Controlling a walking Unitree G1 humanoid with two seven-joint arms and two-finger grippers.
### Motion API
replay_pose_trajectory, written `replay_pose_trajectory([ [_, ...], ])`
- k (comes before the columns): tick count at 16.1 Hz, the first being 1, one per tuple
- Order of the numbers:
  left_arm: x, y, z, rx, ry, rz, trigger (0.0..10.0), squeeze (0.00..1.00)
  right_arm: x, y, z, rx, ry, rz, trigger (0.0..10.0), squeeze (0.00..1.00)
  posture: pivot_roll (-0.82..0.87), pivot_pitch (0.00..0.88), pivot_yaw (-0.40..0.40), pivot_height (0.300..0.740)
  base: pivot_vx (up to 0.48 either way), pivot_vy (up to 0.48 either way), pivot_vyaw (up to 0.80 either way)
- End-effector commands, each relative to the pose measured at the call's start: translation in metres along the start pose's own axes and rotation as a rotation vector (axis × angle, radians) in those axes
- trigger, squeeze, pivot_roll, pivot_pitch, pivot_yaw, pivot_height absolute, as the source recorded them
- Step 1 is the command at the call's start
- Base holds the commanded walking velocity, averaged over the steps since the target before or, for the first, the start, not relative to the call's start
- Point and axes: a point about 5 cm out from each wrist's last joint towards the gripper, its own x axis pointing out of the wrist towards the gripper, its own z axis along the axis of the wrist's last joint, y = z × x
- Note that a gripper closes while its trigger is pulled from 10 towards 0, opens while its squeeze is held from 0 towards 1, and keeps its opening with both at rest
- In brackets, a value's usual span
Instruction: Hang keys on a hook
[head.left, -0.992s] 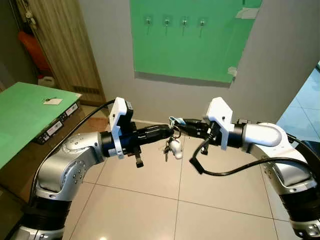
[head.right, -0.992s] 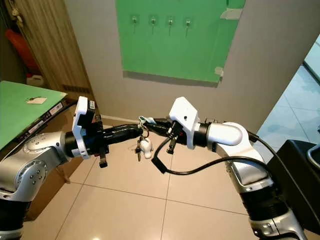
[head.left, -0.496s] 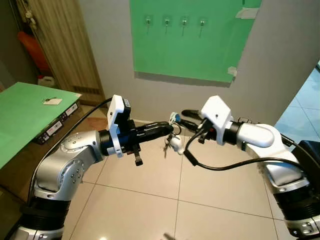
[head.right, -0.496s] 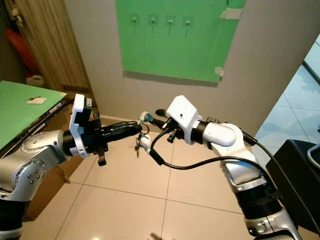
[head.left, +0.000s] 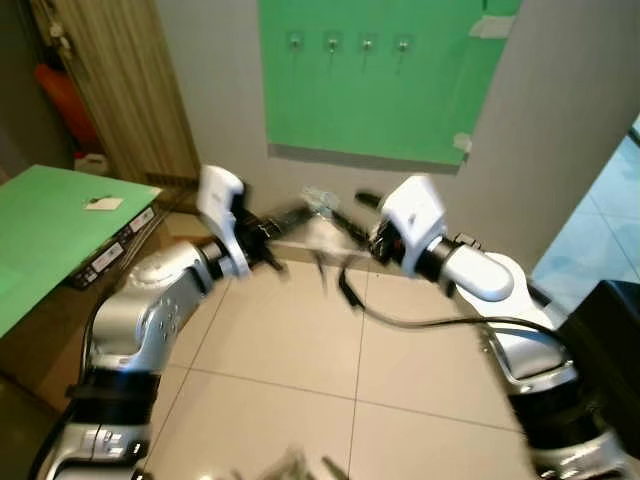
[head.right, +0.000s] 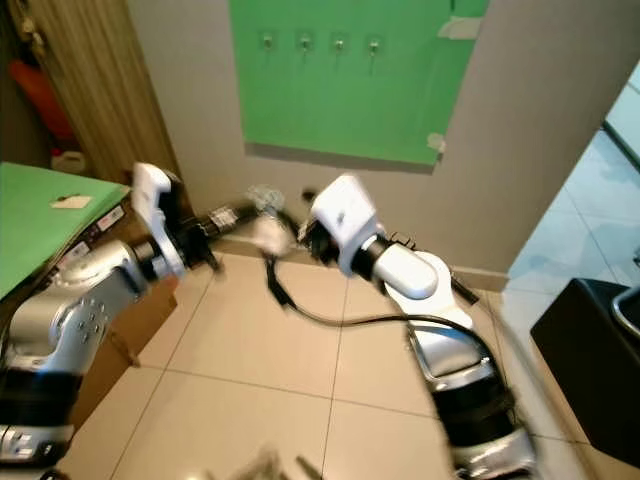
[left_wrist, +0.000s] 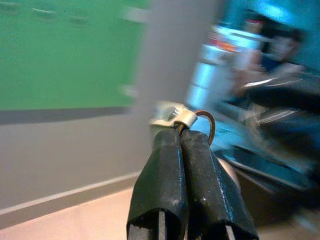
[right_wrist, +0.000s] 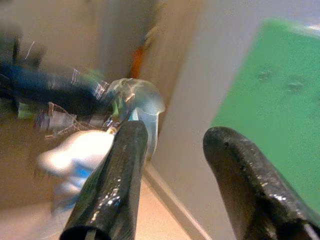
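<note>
Silver arms (head.left: 150, 310), white wrist housings (head.left: 412, 212), black cable (head.left: 420, 322), glossy black pincer fingers (left_wrist: 165, 180)

blurred keys (left_wrist: 186, 118) with metal ring and pale tag, pinched at left tool (left_wrist: 181, 134) tip, apparently white fob

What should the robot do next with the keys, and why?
Probably carry the keys up toward the row of hooks on the green panel. The left gripper is shut on the key ring, the right gripper stands open beside it, and the hooks sit well above both arms.
</note>
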Motion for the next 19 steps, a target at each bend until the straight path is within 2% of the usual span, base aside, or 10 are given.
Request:
replay_pose_trajectory([
  [1,-0.001,0.007,0.001,0.024,-0.013,0.075,0.0,0.00,-0.006,-0.009,0.001,0.036,-0.011,-0.084,10.0,0.00,-0.11,0.000,0.052,0.740,0.000,0.000,0.00],
  [2,0.001,0.009,0.005,0.035,-0.037,0.129,0.0,0.00,-0.009,-0.012,-0.002,0.075,-0.028,-0.184,10.0,0.00,-0.11,0.000,0.054,0.740,0.000,0.000,0.00],
  [4,0.001,0.019,0.018,0.024,-0.085,0.204,0.0,0.00,-0.017,-0.013,-0.009,-0.035,-0.015,-0.293,10.0,0.00,-0.12,0.000,0.056,0.740,0.000,0.000,0.00],
  [7,0.003,0.032,0.015,0.061,-0.071,0.304,0.0,0.00,-0.028,-0.014,-0.021,-0.018,0.031,-0.318,10.0,0.00,-0.12,0.000,0.060,0.740,0.000,0.000,0.00],
  [10,0.005,0.025,0.005,0.098,-0.027,0.266,0.0,0.00,-0.030,-0.015,-0.028,0.038,0.047,-0.361,10.0,0.00,-0.12,0.000,0.065,0.740,0.000,0.000,0.00],
  [11,0.007,0.023,0.004,0.096,-0.032,0.253,0.0,0.00,-0.028,-0.014,-0.030,0.081,0.044,-0.386,10.0,0.00,-0.12,0.000,0.067,0.740,0.000,0.000,0.00],
  [17,0.014,0.017,0.008,0.184,-0.030,0.196,0.0,0.00,-0.020,-0.005,-0.033,0.095,0.036,-0.362,10.0,0.00,-0.13,0.000,0.077,0.740,0.000,0.000,0.00],
  [18,0.015,0.015,0.009,0.195,-0.038,0.190,0.0,0.00,-0.019,-0.005,-0.034,0.165,0.031,-0.383,10.0,0.00,-0.13,0.000,0.079,0.740,0.000,0.000,0.00],
  [19,0.015,0.013,0.010,0.209,-0.045,0.176,0.0,0.00,-0.019,-0.007,-0.037,0.314,0.023,-0.437,10.0,0.00,-0.13,0.000,0.079,0.740,0.000,0.000,0.00],
])
